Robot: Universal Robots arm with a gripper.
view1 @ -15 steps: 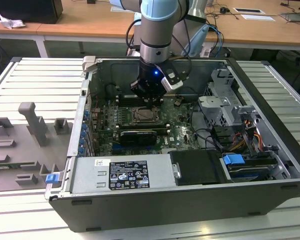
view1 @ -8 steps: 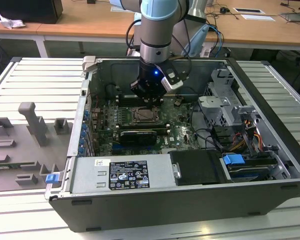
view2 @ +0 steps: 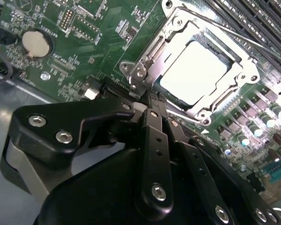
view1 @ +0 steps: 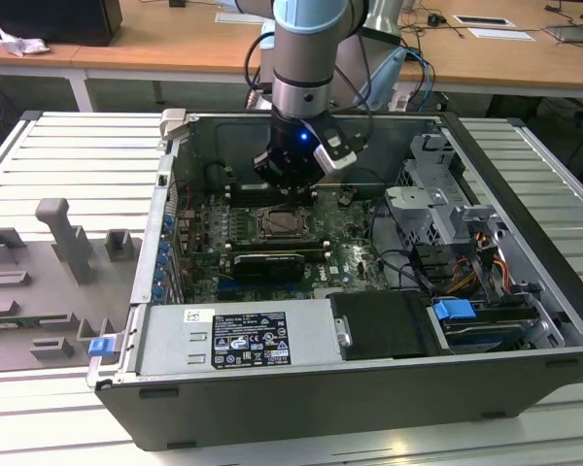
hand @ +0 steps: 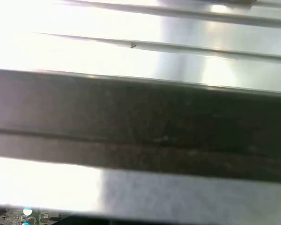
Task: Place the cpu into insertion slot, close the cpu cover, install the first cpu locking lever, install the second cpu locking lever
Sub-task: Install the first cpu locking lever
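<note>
Closest to you in the second wrist view is the claw (view2: 152, 105): matte black links with shiny screw heads, fingers pinched together to a narrow tip with nothing between them, sitting right at the near corner of the socket. That's your risk spot. The tip is just beside the hinge corner of the cpu cover (view2: 150, 49), and a small sideways slip could scrape it across the green motherboard (view2: 84, 28) or clip the tiny parts next to the socket. The thin steel locking lever (view2: 234, 35) running along the far side of the socket looks springy, so if the claw only half catches a lever, my guess is it snaps back.

Just past the claw, the cpu (view2: 193, 71) already sits in the socket in the upper right of the frame, a flat pale silver square with a smooth, slightly washed-out top. The cover looks folded down around it: thin, shiny stamped metal with a square window. I can't tell whether the levers are latched.

Further out, in the exterior view, the claw (view1: 290, 189) hangs over the socket (view1: 279, 223) at centre frame, inside the open grey steel computer case (view1: 301, 408), which rests on a ribbed metal counter (view1: 68, 155).
</note>
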